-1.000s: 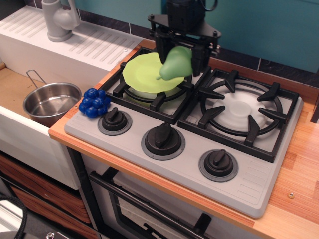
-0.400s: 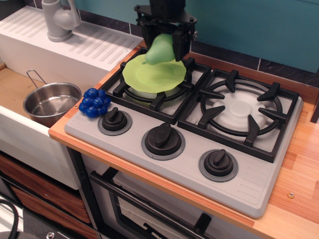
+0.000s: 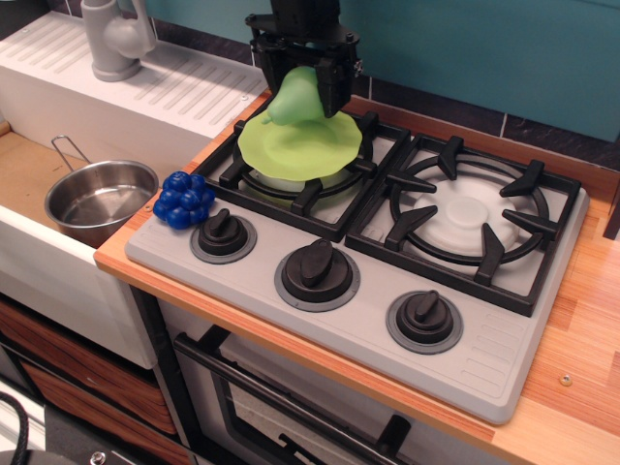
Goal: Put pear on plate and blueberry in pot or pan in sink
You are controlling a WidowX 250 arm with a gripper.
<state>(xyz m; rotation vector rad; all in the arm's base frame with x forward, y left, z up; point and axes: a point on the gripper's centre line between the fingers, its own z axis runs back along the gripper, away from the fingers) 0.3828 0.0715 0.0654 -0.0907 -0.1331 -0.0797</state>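
While the pear waits on its drop, scan left first: the sink [image 3: 29, 179] holds the pot [image 3: 97, 199] upright and open-mouthed near its right wall, wire handle pointing back-left, nothing in it that can be seen. Faucet [image 3: 114, 39] and ribbed drainboard [image 3: 145, 82] sit behind, well clear. Just right of the pot, on the front-left corner of the stove [image 3: 387, 320], the blueberry [image 3: 182, 200] rests close to the counter [image 3: 591, 329] edge, beside the left knob [image 3: 223, 232]; likely an easy short hop into the pot, but the edge and sink wall are close, so a nudge could roll it off. Room above it is open.

Further right, the plate [image 3: 295, 150] lies on the left burner grate [image 3: 291, 189], slightly tipped. The tool [image 3: 302, 60] hangs over the plate's back rim, clenched on the pear [image 3: 298, 97], which tilts stem to the left, bottom near or touching the plate; contact cannot be told. Held there probably for release onto the plate; being near the rim, it may roll toward the back wall. Right burner [image 3: 475, 218] is bare, open room for retreat.
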